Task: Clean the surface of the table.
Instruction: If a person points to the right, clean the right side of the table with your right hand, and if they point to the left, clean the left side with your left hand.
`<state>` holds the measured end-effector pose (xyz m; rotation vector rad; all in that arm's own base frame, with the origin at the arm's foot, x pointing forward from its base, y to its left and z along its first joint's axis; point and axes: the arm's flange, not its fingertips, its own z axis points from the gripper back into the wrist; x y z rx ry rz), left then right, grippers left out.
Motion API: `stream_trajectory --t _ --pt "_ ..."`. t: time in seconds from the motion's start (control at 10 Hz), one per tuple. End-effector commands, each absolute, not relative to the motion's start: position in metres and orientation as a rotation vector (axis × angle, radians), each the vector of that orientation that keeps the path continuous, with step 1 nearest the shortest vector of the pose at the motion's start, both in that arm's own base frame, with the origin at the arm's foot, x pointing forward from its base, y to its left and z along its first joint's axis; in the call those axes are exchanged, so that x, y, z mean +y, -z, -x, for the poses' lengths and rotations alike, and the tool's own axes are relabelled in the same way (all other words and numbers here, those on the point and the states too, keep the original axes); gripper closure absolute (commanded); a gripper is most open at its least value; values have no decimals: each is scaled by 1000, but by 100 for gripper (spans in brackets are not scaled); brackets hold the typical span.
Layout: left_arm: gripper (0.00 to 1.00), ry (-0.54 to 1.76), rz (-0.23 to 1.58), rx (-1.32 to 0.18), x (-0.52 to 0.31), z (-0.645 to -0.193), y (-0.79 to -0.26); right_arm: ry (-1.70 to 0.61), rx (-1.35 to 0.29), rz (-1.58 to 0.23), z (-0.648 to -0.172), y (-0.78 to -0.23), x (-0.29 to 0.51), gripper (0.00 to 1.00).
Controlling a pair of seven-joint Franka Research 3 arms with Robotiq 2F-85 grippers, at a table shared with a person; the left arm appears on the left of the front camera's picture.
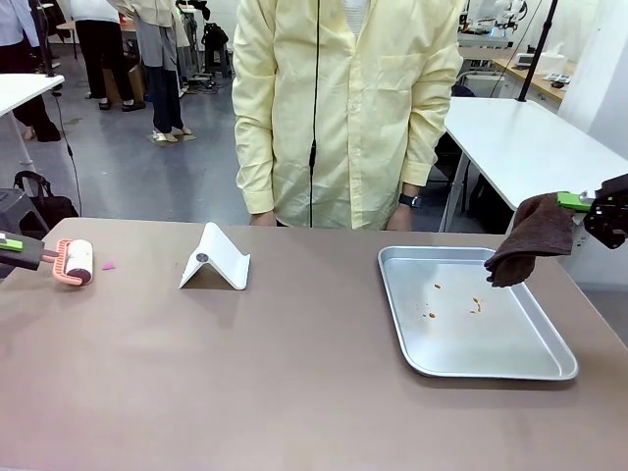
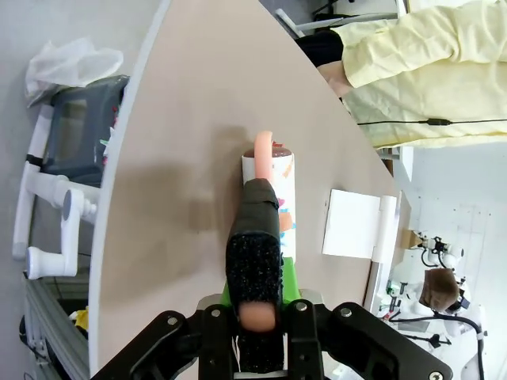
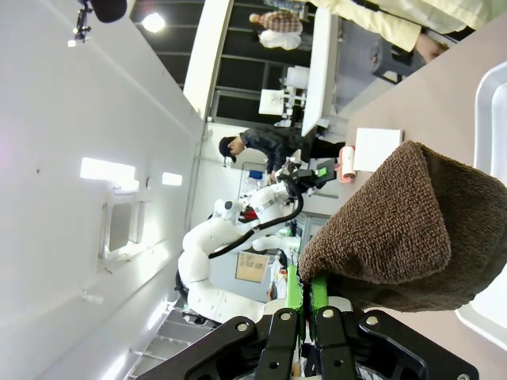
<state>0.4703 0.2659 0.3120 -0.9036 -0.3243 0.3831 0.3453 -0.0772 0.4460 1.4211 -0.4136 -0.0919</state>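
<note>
The brown-taupe table [image 1: 294,383] spans the front view. At its far left edge my left gripper [image 1: 14,249] is shut on the dark handle of a pink lint roller [image 1: 78,262], whose roll rests on the tabletop. In the left wrist view the gripper [image 2: 257,286] clamps the black foam handle, with the lint roller [image 2: 279,194] lying ahead on the table [image 2: 198,119]. At the right, my right gripper [image 1: 587,203] is shut on a brown cloth [image 1: 530,237] that hangs above the tray's far right corner. The cloth [image 3: 396,229] droops from the right gripper [image 3: 305,286].
A shallow silver tray [image 1: 510,365] with a few orange crumbs [image 1: 475,306] lies right of centre. A white folded stand [image 1: 216,261] sits left of centre, and a small pink scrap [image 1: 108,265] lies beside the roller. A person in a yellow coat [image 1: 343,108] stands at the far edge.
</note>
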Motion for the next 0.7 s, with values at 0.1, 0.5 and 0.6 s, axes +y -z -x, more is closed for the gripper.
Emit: stream_trajectory --t 0.1,0.5,0.6 --pt "78 -383 844 -293 236 -488 -296 95 -419 -1433 -345 -451 -77 100" --pt "78 -405 822 -240 200 -519 -305 95 -419 -1433 -345 -451 -77 100" --pt "78 -405 873 -244 195 -522 -315 95 -419 -1433 -345 -451 -77 100"
